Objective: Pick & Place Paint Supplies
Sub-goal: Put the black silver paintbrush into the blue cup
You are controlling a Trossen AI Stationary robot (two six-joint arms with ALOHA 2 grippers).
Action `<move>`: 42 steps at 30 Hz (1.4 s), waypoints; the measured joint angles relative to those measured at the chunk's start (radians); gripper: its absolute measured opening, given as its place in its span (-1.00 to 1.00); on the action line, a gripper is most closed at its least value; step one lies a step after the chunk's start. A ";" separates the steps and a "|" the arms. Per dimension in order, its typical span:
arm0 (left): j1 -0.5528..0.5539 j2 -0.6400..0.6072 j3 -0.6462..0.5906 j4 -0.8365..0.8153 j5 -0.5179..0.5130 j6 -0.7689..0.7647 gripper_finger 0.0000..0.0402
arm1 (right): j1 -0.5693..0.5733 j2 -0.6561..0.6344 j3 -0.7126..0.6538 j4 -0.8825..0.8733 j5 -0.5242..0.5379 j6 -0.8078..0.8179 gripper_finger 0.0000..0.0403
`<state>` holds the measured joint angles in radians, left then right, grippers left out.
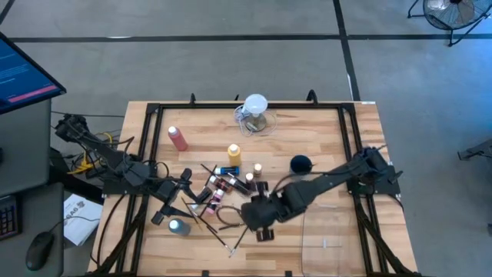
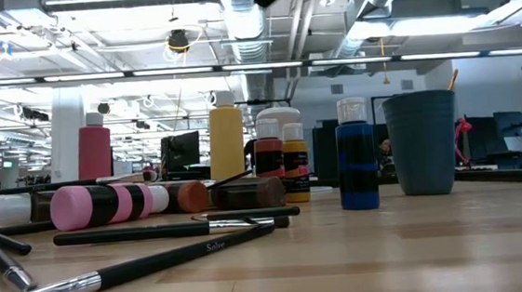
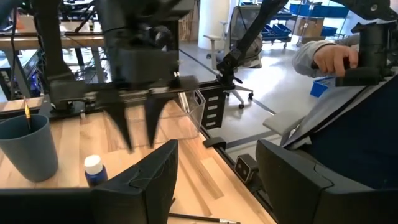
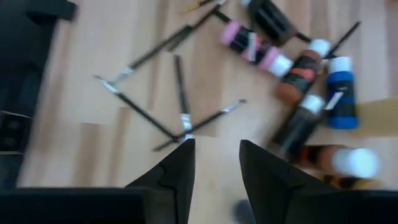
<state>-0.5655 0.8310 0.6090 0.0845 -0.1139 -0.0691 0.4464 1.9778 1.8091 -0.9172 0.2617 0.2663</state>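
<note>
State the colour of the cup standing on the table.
The cup is dark blue-grey, best seen in the low view.

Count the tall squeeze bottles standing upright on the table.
2. A pink-red squeeze bottle stands toward the table's far left. A yellow squeeze bottle stands nearer the middle, to its right. Another could be lying hidden among the clutter.

Grey concrete floor (image 1: pixel 231 69), exposed ceiling ducts (image 2: pixel 242 17) (strip lights), office chair (image 3: pixel 239 62).
</note>
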 joint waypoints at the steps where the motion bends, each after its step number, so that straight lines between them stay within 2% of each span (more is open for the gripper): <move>1: 0.000 0.000 0.000 0.002 -0.002 -0.009 0.02 | 0.010 0.003 0.000 -0.001 0.000 0.040 -0.41; 8: 0.000 0.000 0.000 0.023 -0.105 -0.069 0.02 | 0.039 0.006 -0.001 -0.006 -0.031 0.354 -0.41; 13: 0.000 -0.010 -0.001 0.032 -0.119 -0.071 0.02 | 0.039 0.006 -0.001 -0.005 -0.104 0.518 -0.41; 18: 0.015 -0.049 -0.001 0.070 -0.131 -0.091 0.02 | 0.038 0.055 -0.005 0.053 -0.217 0.607 -0.41; 20: 0.021 -0.070 -0.001 0.072 -0.132 -0.096 0.02 | 0.035 0.093 0.005 0.142 -0.287 0.633 -0.41; 26: 0.020 -0.092 -0.001 0.075 -0.122 -0.089 0.02 | 0.008 0.179 0.008 0.125 -0.424 0.669 -0.41; 35: 0.023 -0.092 -0.001 0.072 -0.121 -0.069 0.02 | -0.018 0.204 0.009 0.120 -0.414 0.663 -0.43; 42: 0.023 -0.092 -0.001 0.072 -0.119 -0.075 0.02 | -0.038 0.204 0.009 0.091 -0.319 0.640 -0.58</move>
<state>-0.5426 0.7391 0.6079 0.1566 -0.2333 -0.1439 0.4081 2.1818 1.8183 -0.8265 -0.0572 0.9066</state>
